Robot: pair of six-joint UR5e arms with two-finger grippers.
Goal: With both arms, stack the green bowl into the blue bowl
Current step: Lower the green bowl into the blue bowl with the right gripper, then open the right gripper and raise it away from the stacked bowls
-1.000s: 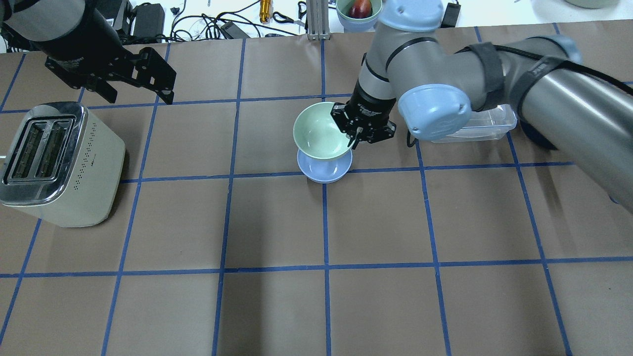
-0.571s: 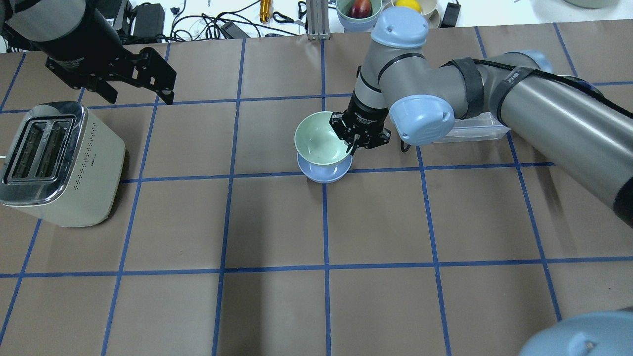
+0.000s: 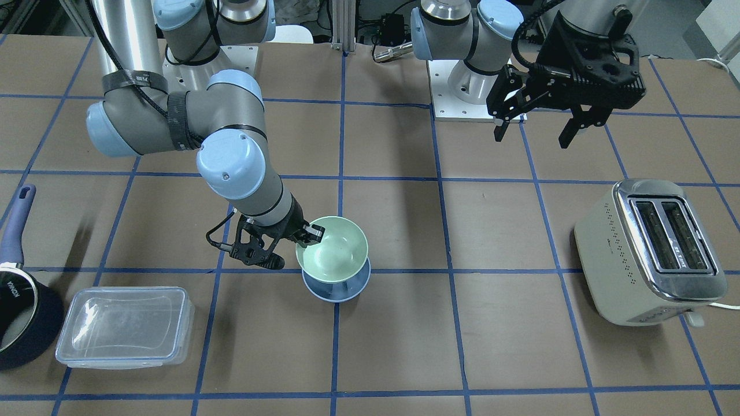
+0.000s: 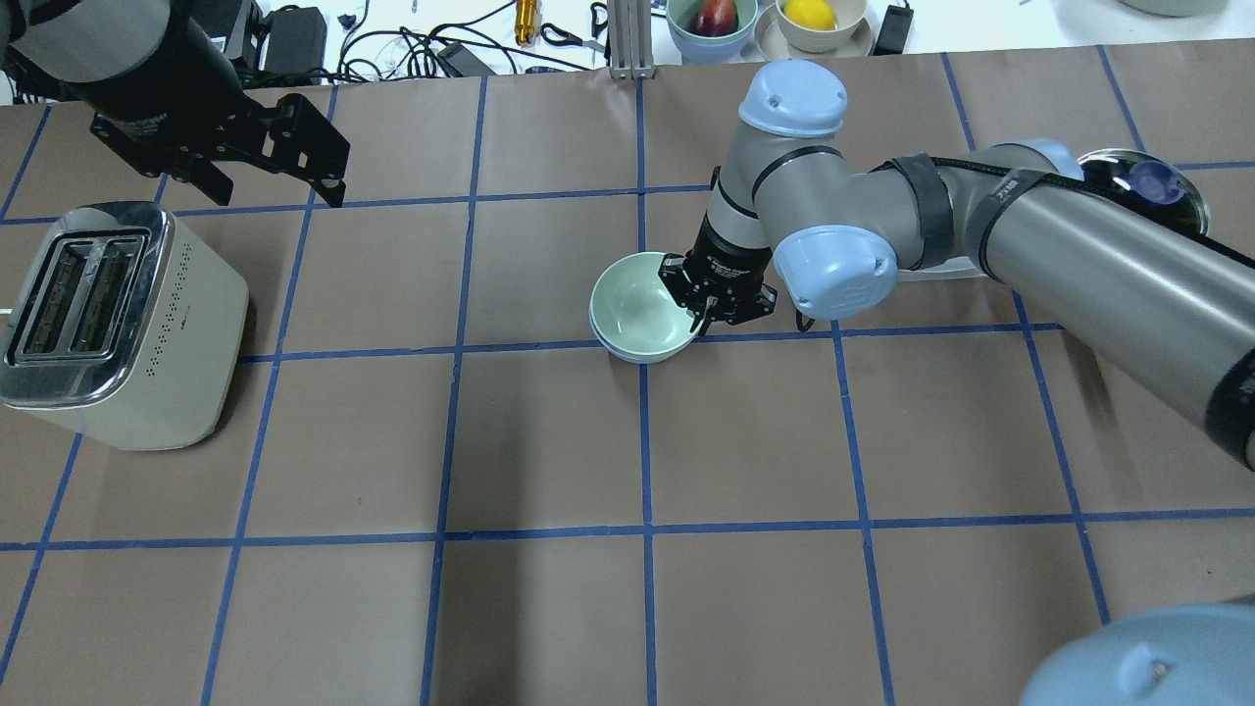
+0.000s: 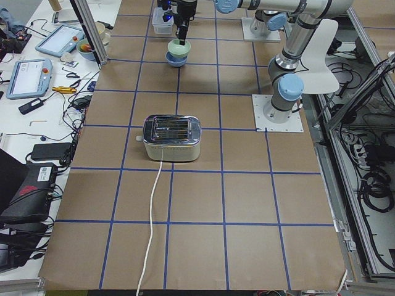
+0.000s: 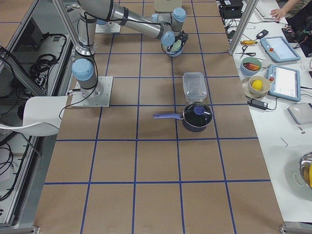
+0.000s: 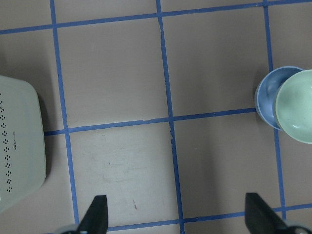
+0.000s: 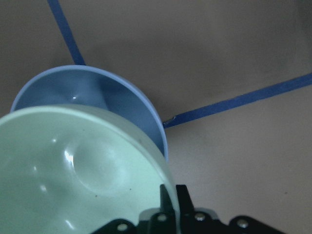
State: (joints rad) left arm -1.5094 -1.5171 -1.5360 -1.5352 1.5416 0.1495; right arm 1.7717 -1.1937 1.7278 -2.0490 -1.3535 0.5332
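The green bowl (image 4: 639, 304) hangs upright by its rim in my right gripper (image 4: 698, 312), which is shut on the rim's right side. It sits low over the blue bowl (image 4: 637, 356), which stands on the table at the centre; only a thin blue edge shows beneath it. In the front-facing view the green bowl (image 3: 332, 251) still stands a little above the blue bowl (image 3: 340, 290). The right wrist view shows the green bowl (image 8: 73, 170) above and partly covering the blue bowl (image 8: 97, 92). My left gripper (image 4: 275, 191) is open and empty, raised at the far left.
A cream toaster (image 4: 108, 324) stands at the left. A clear lidded container (image 3: 124, 326) and a dark navy saucepan (image 3: 17, 312) sit on my right side. Two bowls with fruit (image 4: 713, 18) stand beyond the table's far edge.
My right gripper has lowered the green bowl toward the blue bowl, so less blue shows beneath it. The left arm has not moved.
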